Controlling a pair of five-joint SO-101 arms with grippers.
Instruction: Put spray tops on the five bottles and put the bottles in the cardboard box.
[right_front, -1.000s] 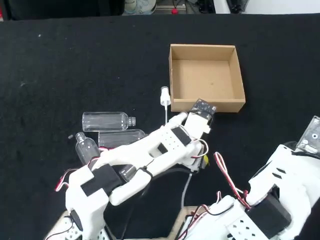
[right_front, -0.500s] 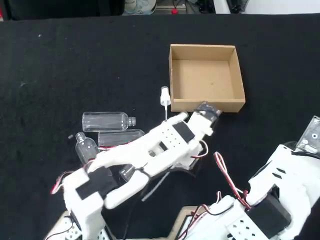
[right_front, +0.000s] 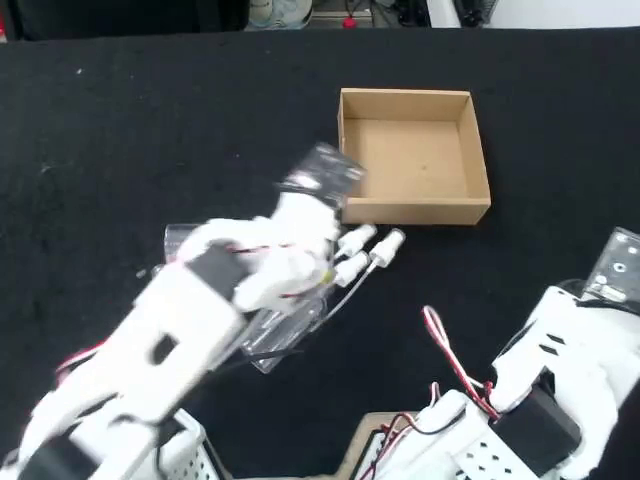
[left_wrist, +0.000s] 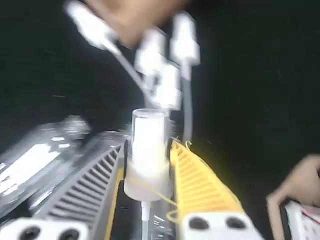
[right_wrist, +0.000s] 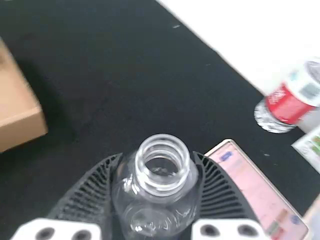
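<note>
My left pincer (left_wrist: 146, 144) is clenched on a white spray top (left_wrist: 148, 162), gripped across its round collar with the nozzle end pointing away from me and its thin tube trailing back between the jaws. My right pincer (right_wrist: 158, 159) grasps a clear bottle (right_wrist: 161, 170) at the shoulder just under the neck, leaving the threaded mouth open and free.

Three more spray tops (right_front: 372, 247) lie together on the black surface (right_front: 150, 120), just in front of the cardboard box (right_front: 414, 212), which has nothing in it yet. Other bottles (right_front: 183, 238) lie on their sides beside and under my left arm.

I judge the top to be light, hard plastic that will not crush. The tube looks bendy, though, so it should be fed straight into the mouth before the collar seats. The bottle looks empty, thin-walled and slick. A hard squeeze would dent it and a loose one would let it twist while the top goes on, so the stiffer shoulder seems the right hold.
</note>
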